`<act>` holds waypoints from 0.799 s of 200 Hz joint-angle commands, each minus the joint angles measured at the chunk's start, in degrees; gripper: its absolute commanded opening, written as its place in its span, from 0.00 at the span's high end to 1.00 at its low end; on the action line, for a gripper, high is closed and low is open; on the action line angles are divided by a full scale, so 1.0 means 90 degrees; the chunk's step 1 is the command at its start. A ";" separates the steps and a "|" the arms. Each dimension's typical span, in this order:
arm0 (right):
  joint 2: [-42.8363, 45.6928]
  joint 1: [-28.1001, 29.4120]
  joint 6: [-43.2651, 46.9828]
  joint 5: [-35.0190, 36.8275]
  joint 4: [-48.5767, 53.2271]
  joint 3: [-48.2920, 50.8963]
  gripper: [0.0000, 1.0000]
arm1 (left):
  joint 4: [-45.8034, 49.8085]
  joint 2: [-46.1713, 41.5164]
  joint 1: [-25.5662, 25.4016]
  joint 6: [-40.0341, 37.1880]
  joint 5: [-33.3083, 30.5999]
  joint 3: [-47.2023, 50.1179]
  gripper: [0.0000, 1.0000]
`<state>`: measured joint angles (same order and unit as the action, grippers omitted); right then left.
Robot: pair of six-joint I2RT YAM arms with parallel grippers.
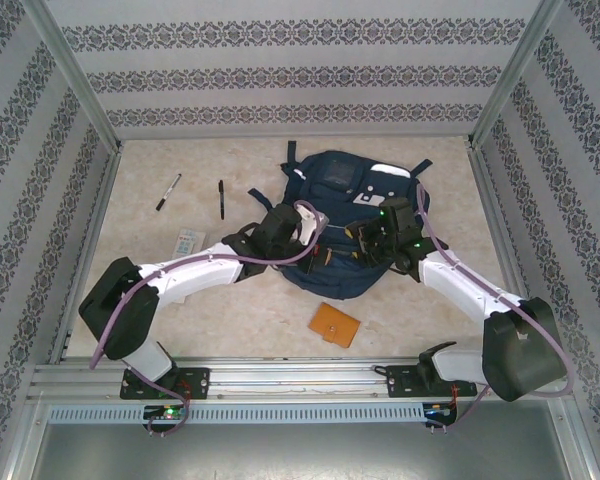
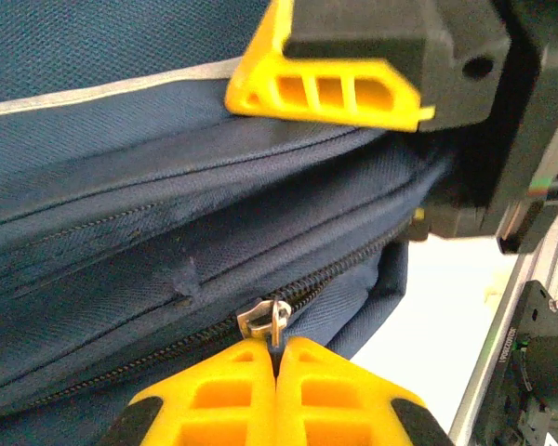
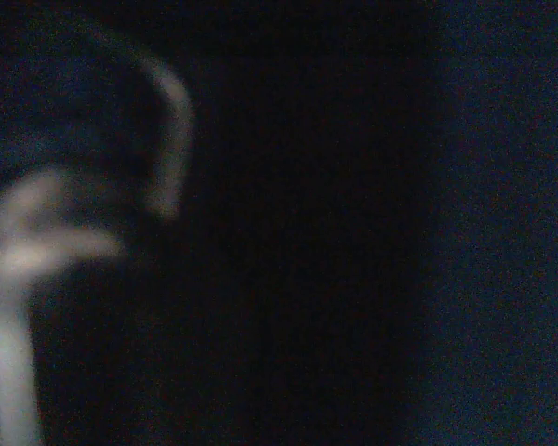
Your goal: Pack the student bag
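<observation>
Left gripper is pinched fully closed on the zipper pull of the student bag, which lies mid-table toward the far side. Best to draw straight along the zip line, tab square in the pads. Right gripper sits on the bag's right side; opening can't be told, and it should brace the fabric taut.

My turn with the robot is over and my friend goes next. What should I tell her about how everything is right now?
Left gripper: shut, pinching the zipper pull at the student bag's near edge.
Right gripper: on the bag beside it; open or shut, I cannot tell.
On the table, outside the bag: a pen, a second pen, a pale flat item, an orange flat case.
Done: zip gripped. Left: probably open it, then pack those items.
</observation>
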<state>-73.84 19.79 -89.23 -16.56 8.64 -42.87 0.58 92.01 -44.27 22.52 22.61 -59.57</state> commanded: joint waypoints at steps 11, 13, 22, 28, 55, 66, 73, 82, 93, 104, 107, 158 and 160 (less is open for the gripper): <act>-0.0068 -0.0818 0.0769 -0.0314 -0.0018 -0.0073 1.00 | -0.0177 -0.0576 0.0263 -0.0121 -0.0489 0.0273 1.00; -0.0099 -0.0943 0.0878 -0.0435 -0.0049 -0.0083 1.00 | -0.0144 -0.0621 0.0313 -0.0120 -0.0529 0.0320 1.00; -0.0324 -0.1416 0.1403 -0.1022 -0.0091 -0.0198 1.00 | -0.0037 -0.0837 0.0547 -0.0150 -0.0737 0.0555 1.00; -0.0506 -0.1692 0.1790 -0.1432 -0.0075 -0.0328 1.00 | 0.0034 -0.0948 0.0683 -0.0246 -0.0831 0.0711 1.00; -0.1144 -0.2219 0.2385 -0.2568 -0.0028 -0.0776 0.83 | 0.0462 -0.1086 0.0934 -0.0829 -0.1119 0.1047 1.00; -0.1132 -0.2136 0.2336 -0.2533 0.0033 -0.0857 0.62 | 0.0523 -0.1027 0.0935 -0.0770 -0.0906 0.1011 1.00; -0.1037 -0.1999 0.2263 -0.2350 0.0124 -0.0871 0.52 | 0.0476 -0.0987 0.0911 -0.0661 -0.0683 0.0970 1.00; -0.0853 -0.1778 0.2092 -0.1990 0.0331 -0.0838 0.45 | 0.0363 -0.0934 0.0806 -0.0535 -0.0466 0.0877 1.00; -0.0560 -0.1462 0.1816 -0.1418 0.0506 -0.0708 0.39 | 0.0203 -0.0857 0.0594 -0.0546 -0.0295 0.0752 1.00; -0.0283 -0.1158 0.1575 -0.0910 0.0547 -0.0555 0.36 | -0.0086 -0.0744 0.0442 -0.0525 0.0095 0.0662 1.00; -0.0213 -0.1089 0.1530 -0.0797 0.0558 -0.0515 0.35 | -0.0160 -0.0693 0.0421 -0.0472 0.0200 0.0645 1.00; -0.0411 -0.0158 0.1299 0.0650 0.0572 -0.0268 0.33 | -0.0269 -0.0008 0.0417 -0.0481 0.0397 0.0125 0.88; -0.0448 -0.0143 0.1274 0.0671 0.0536 -0.0254 0.34 | -0.0265 0.0011 0.0417 -0.0481 0.0398 0.0113 0.87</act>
<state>-74.98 16.43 -75.72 -18.55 12.78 -46.70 0.32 89.91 -40.51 18.81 24.14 -55.72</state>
